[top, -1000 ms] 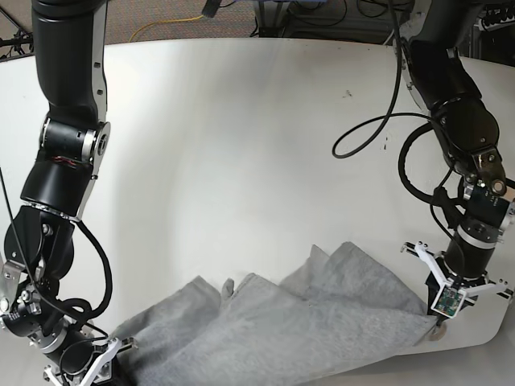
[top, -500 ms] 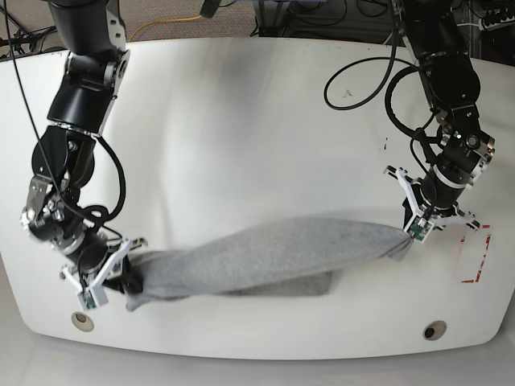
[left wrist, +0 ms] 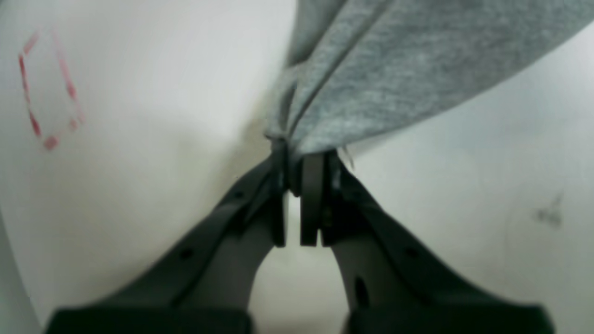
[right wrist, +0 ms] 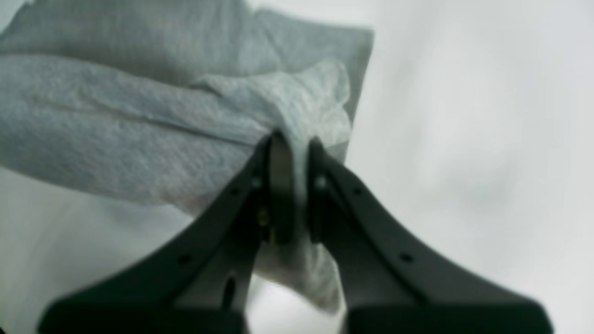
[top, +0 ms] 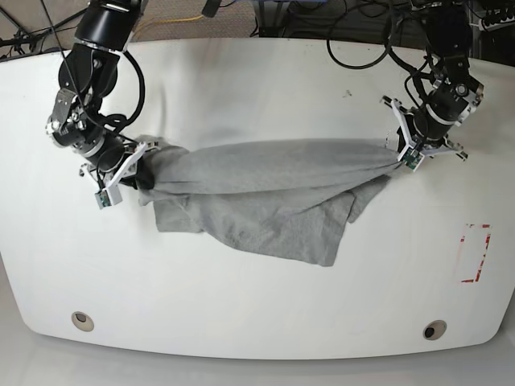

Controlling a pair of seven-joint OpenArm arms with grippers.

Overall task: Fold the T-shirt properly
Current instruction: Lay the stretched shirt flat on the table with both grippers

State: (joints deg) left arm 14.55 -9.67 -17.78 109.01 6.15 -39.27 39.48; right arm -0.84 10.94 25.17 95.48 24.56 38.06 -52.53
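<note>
The light grey T-shirt (top: 265, 193) is stretched across the white table (top: 257, 88) between my two arms, its lower part hanging in loose folds. My left gripper (top: 400, 158), on the right of the base view, is shut on one bunched end of the T-shirt (left wrist: 371, 69); the left wrist view shows its tips (left wrist: 297, 162) pinching the cloth. My right gripper (top: 143, 170), on the left of the base view, is shut on the other end of the T-shirt (right wrist: 139, 139), with cloth wedged between its tips (right wrist: 294, 144).
A red dashed rectangle (top: 475, 254) is marked on the table at the right, and it also shows in the left wrist view (left wrist: 46, 93). Two round holes (top: 81, 320) (top: 434, 330) sit near the table's front edge. Cables (top: 362, 32) lie behind the table.
Both arms have carried the T-shirt from the table's front edge toward the middle and back, and it is still pulled out wide between them.
</note>
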